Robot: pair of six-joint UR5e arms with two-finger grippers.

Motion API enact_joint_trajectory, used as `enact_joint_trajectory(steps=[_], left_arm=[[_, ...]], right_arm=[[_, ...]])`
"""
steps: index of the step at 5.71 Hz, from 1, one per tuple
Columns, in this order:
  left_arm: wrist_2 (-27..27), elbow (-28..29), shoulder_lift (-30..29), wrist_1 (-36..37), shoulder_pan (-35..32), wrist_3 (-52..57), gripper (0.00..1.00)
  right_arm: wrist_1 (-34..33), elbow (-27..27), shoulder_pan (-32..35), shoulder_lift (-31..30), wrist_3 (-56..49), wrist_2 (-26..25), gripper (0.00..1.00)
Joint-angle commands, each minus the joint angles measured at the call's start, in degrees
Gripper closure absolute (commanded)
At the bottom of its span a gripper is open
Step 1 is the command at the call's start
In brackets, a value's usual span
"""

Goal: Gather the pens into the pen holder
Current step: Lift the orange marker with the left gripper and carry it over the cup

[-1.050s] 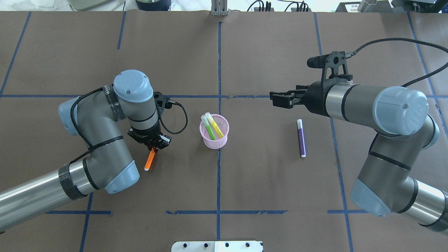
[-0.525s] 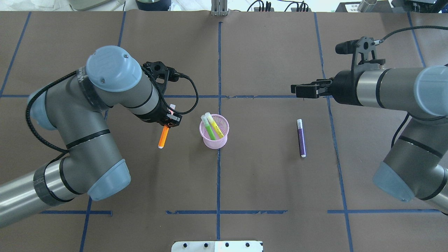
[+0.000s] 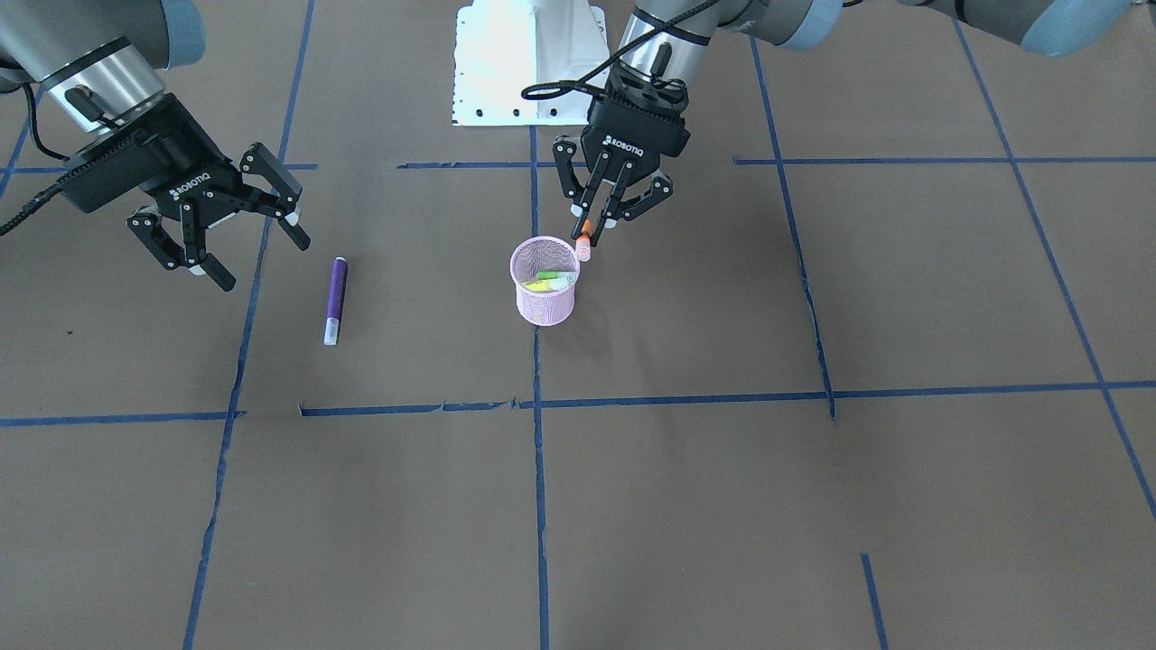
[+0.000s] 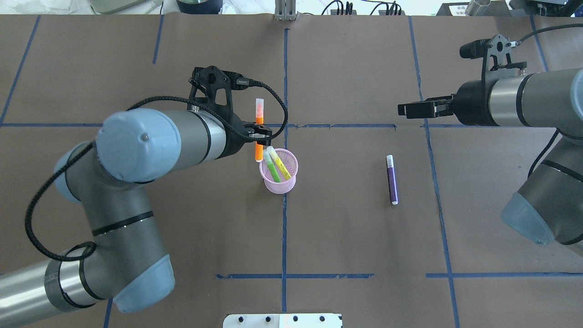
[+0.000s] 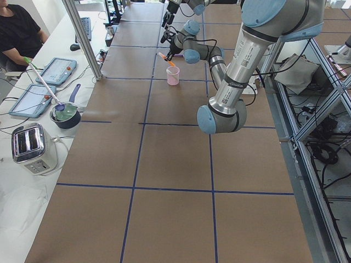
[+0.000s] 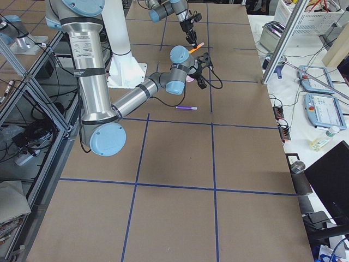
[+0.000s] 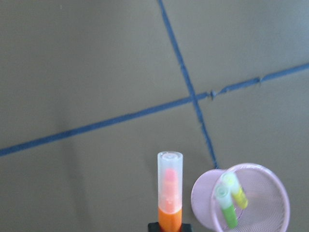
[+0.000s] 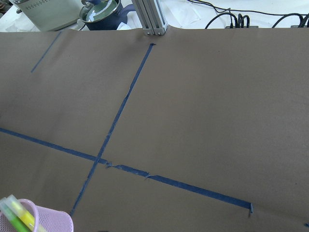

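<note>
The left gripper is closed on the orange pen, held just beside the pen holder's rim. The right gripper is held spread, well apart from the holder. The purple pen is laid flat between those two

Orange plastic marker in left hand sits just beside round pink wire-mesh pen holder; purple plastic marker lies near right hand.
</note>
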Motion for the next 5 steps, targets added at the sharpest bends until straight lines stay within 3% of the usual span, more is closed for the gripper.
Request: enact_joint_trajectory(steps=[1,2,5], left_arm=[[15.22,5.1,0.95,-14.11,7.83,-1.69,1.0],[16.25,7.31,0.95,-17.15,8.3,-1.6,0.99],[16.26,8.48,0.96,-17.44,8.4,-1.6,0.88]], right_arm=[[0.06,-0.75,-0.02,0.06,-0.09,0.03,0.04],[0.06,-0.75,0.07,-0.02,-0.1,0.12,0.04],[0.06,-0.75,0.25,-0.37,-0.1,0.12,0.03]])
